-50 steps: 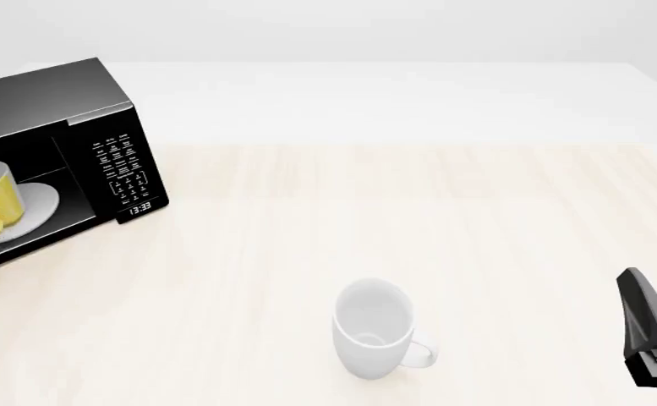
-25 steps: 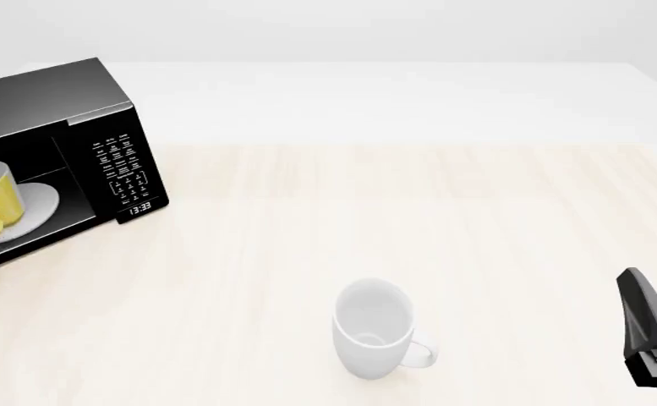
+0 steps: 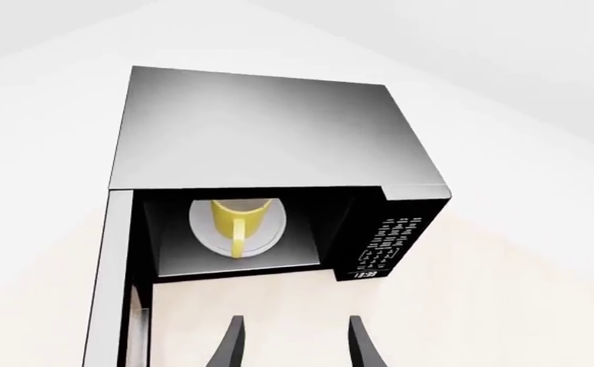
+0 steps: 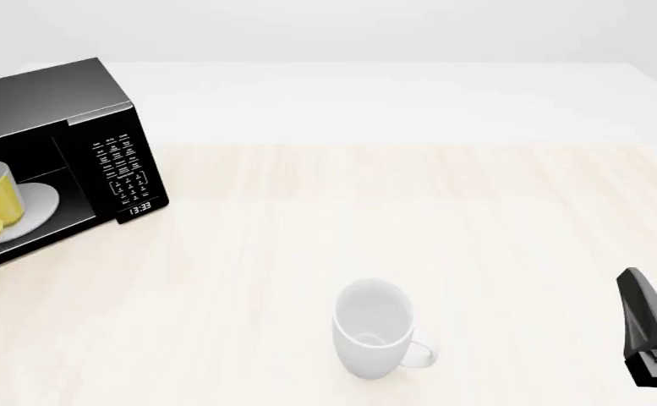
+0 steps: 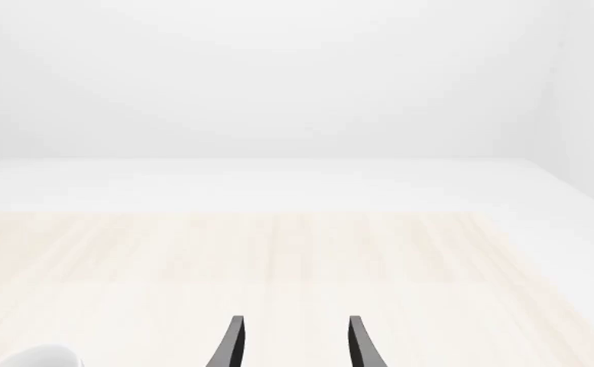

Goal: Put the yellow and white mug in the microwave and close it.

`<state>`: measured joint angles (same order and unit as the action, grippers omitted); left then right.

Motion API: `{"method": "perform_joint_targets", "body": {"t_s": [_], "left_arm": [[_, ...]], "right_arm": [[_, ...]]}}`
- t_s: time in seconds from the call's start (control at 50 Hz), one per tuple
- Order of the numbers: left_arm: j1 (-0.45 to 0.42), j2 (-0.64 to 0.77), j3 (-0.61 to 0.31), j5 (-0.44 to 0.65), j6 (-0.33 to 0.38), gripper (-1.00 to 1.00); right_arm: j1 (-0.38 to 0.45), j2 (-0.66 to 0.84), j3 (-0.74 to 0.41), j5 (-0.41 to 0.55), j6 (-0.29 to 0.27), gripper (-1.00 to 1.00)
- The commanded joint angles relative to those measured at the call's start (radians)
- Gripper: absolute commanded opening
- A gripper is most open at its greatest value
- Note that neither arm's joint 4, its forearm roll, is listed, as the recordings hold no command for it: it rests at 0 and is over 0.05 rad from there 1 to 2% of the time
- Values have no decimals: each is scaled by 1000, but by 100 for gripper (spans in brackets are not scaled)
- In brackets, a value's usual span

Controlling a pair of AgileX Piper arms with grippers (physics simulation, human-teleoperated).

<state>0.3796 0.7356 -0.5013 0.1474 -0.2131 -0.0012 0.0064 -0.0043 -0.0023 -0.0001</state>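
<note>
Now the yellow and white mug [image 3: 239, 222] sits inside the microwave [image 3: 276, 138]; left gripper [image 3: 291, 344], spread empty, must swing its door [image 3: 113, 283] shut.

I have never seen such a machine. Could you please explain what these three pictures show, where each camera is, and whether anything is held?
These are simulator renders of two robot arms at a table. The front view looks down from above; each wrist view looks along one arm's fingers. The left gripper is open and empty, facing the microwave, whose door stands open. The yellow and white mug sits inside on the white plate. The right gripper is open too, holding nothing. A white mug stands on the table.
</note>
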Motion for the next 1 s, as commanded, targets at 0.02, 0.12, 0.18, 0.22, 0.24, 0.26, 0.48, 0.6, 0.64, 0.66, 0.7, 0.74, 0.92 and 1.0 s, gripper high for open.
{"method": "perform_joint_targets", "body": {"t_s": [0.02,0.12,0.18,0.22,0.24,0.26,0.48,0.6,0.64,0.66,0.7,0.74,0.92,1.0], "left_arm": [[-4,-72,-29,77,2,100],[-6,-91,-38,100,0,100],[-11,-109,-45,121,-3,100],[-8,-116,-50,128,-4,100],[-5,-119,-52,129,-4,100],[-2,-122,-53,131,-4,100],[13,-159,-83,178,-16,100],[26,-183,-100,206,-18,100],[31,-188,-102,212,-19,100],[34,-190,-103,214,-20,100],[39,-195,-105,219,-19,100],[46,-198,-108,224,-21,100],[78,-220,-122,243,-18,100],[91,-227,-131,253,-18,100]], "right_arm": [[0,0,0,0,0,100],[0,0,0,0,0,100],[0,0,0,0,0,100],[0,0,0,0,0,100],[0,0,0,0,0,100],[0,0,0,0,0,100],[0,0,0,0,0,100],[0,0,0,0,0,100],[0,0,0,0,0,100],[0,0,0,0,0,100],[0,0,0,0,0,100],[0,0,0,0,0,100],[0,0,0,0,0,100],[0,0,0,0,0,100]]}}
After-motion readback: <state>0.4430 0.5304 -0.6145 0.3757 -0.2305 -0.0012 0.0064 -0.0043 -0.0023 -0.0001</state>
